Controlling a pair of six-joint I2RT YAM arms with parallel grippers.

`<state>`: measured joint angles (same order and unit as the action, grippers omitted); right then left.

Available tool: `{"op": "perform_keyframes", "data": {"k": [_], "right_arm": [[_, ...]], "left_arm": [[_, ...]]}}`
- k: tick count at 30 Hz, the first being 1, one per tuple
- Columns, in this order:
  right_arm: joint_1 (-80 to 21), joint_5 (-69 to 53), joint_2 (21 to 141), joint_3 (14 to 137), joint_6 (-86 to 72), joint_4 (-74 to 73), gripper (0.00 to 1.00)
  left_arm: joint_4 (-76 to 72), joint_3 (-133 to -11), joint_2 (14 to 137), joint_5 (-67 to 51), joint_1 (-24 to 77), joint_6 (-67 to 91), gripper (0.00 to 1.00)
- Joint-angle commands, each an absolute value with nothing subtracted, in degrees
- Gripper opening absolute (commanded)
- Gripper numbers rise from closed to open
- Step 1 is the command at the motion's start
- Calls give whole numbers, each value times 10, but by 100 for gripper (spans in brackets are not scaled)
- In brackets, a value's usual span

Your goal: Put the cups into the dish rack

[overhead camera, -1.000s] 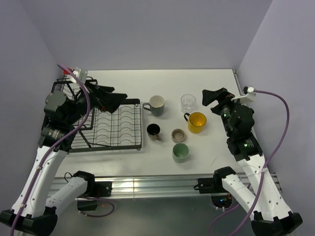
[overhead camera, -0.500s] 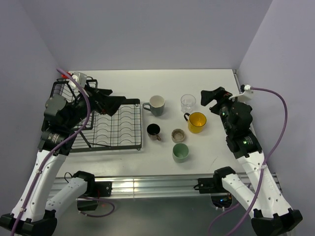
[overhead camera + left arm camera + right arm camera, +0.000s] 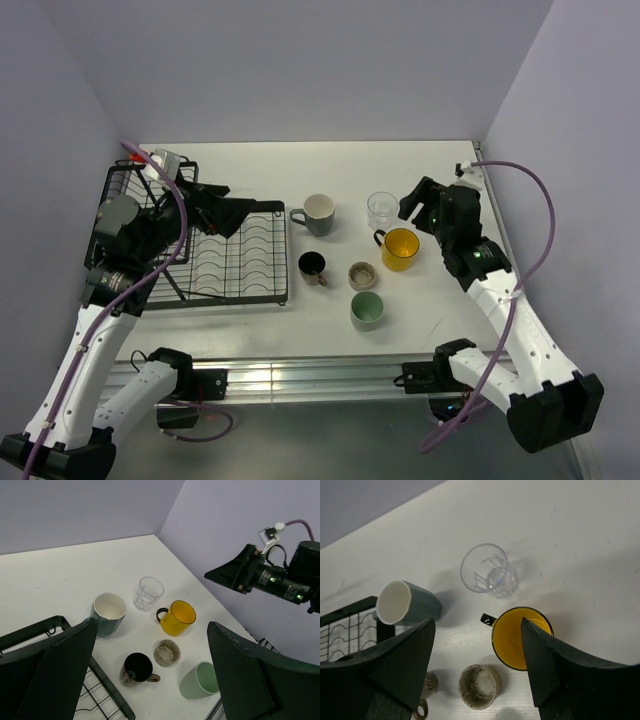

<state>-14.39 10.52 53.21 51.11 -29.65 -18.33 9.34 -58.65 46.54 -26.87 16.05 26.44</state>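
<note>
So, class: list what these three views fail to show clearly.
Right wrist view: black mug mostly hidden behind right jaws; pale green tumbler outside frame.
Left wrist view: dish rack covered by left jaws, cut by bottom edge.
Top view: rack's raised basket partly hidden by left arm.

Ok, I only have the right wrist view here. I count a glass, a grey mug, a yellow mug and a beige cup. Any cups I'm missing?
Observer: Two more. A green tumbler stands nearest the arm bases, and a black mug stands just left of the beige cup.
Operator: Anything in the rack yet?
Observer: No. The rack holds no cup. All six stand on the table to its right.
Operator: And the left gripper?
Observer: The left gripper hovers over the rack, open and empty.
</note>
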Motion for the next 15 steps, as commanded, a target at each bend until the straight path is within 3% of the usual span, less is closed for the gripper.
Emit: {"op": "perform_keyframes", "data": {"k": [1, 8, 15], "right_arm": [[-148, 127, 563, 521, -285, -227, 76], [-148, 107, 611, 507, -287, -237, 65], [-166, 112, 646, 517, -287, -234, 64]], "left_arm": [[76, -586, 459, -265, 163, 263, 99], [80, -589, 463, -264, 163, 265, 99], [79, -588, 459, -264, 163, 267, 99]]}}
